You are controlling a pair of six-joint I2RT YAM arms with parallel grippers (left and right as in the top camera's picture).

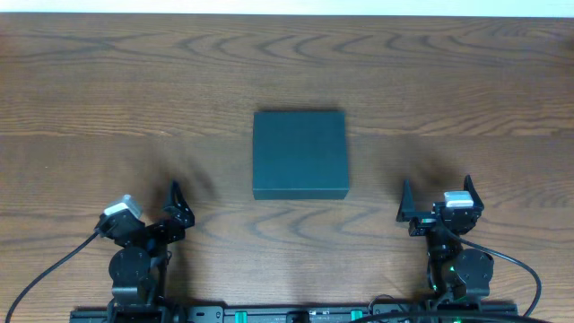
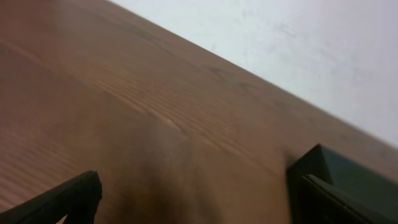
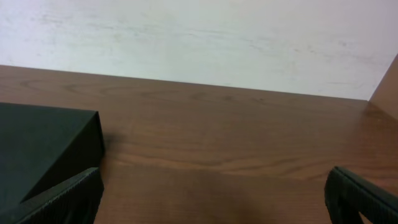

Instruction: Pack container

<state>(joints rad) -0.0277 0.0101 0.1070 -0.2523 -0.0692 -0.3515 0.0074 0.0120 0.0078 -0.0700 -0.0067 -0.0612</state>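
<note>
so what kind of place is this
Likely a robot lab bench: a wood-grain table by a plain white wall, a left arm and right arm fixed at its near edge, a teal container mid-table.

A robotics lab bench is suggested. A left arm and a right arm are mounted on a rail at a wood-grain table's edge, with cables trailed from them. A plain white wall is seen behind.

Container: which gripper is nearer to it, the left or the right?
Right, by a little. The right gripper sits off the container's near right corner. The left gripper sits farther off its near left corner. Both are open, touching nothing.
</note>
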